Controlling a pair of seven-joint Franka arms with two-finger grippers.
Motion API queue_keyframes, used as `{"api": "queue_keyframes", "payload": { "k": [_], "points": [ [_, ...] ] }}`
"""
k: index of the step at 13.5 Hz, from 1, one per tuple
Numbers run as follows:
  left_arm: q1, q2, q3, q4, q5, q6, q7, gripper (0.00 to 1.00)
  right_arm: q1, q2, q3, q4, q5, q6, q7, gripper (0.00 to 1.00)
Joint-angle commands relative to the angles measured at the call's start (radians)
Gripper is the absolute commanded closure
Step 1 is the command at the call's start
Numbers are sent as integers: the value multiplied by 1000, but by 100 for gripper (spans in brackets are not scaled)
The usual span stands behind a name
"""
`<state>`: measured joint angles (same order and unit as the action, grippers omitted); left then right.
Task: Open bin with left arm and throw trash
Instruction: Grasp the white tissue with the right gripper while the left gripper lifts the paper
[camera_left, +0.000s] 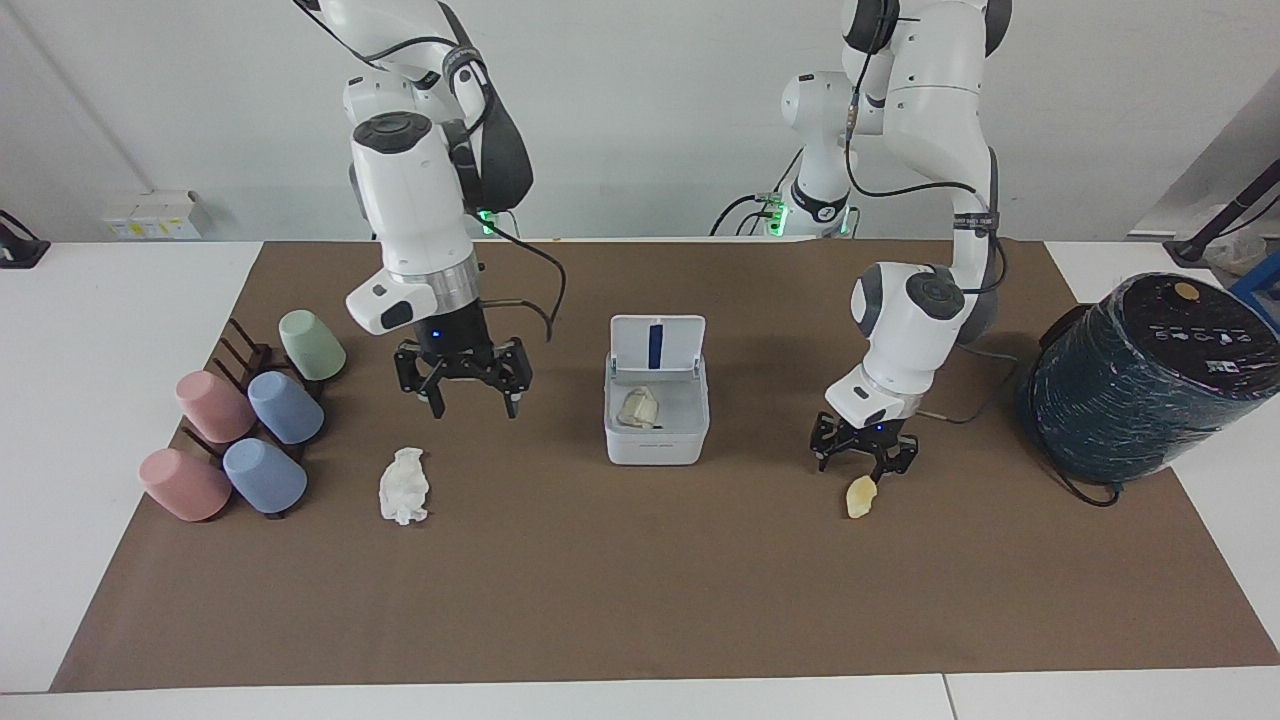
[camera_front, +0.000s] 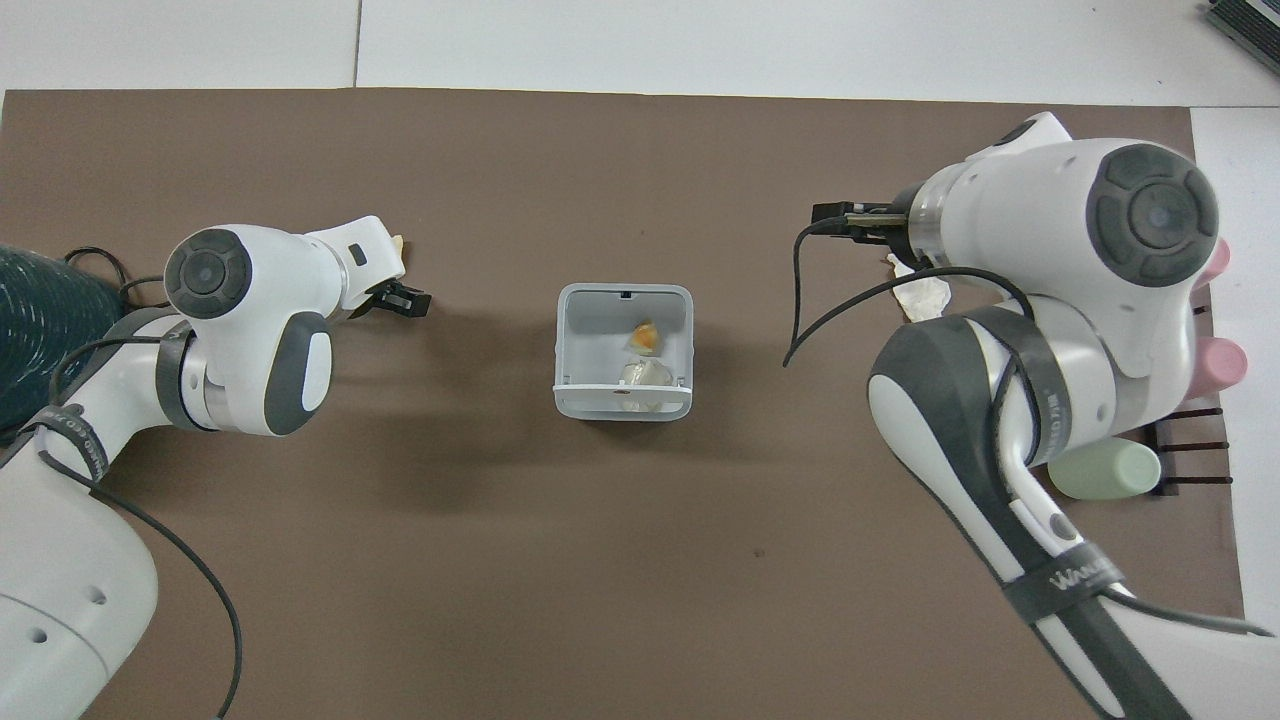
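White bin (camera_left: 656, 415) lies open; right pincer (camera_left: 462, 392) spread, left pincer (camera_left: 862, 461) spread.

One camera looked from high across the table toward the robots; the other looked steeply down from above them. Both framed the brown mat (camera_left: 640, 590) centrally.

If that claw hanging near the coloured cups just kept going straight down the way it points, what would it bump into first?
Probably the white tissue lump: the right gripper points down, open, roughly over it. It may be slightly off and meet the brown mat beside it instead.
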<state>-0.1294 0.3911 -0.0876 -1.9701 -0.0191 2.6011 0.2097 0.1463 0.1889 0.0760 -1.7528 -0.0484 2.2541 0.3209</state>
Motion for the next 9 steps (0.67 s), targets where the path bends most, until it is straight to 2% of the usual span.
{"api": "queue_keyframes", "payload": {
  "k": [1, 3, 6, 7, 9],
  "points": [
    [-3, 2, 8, -12, -10, 30, 20, 50, -71, 20, 14, -8, -19, -21, -121, 0],
    [2, 3, 8, -9, -10, 30, 20, 67, -118, 46, 14, -30, -19, -7, -234, 0],
    [8, 3, 9, -3, -4, 24, 20, 94, -142, 104, 14, -40, -19, 51, -267, 0],
    [8, 3, 11, -1, -1, 20, 20, 100, -149, 124, 13, -48, -19, 77, -269, 0],
    [17, 3, 11, 13, 2, 11, 28, 100, -168, 155, 13, -80, -19, 154, -289, 0]
  ]
}}
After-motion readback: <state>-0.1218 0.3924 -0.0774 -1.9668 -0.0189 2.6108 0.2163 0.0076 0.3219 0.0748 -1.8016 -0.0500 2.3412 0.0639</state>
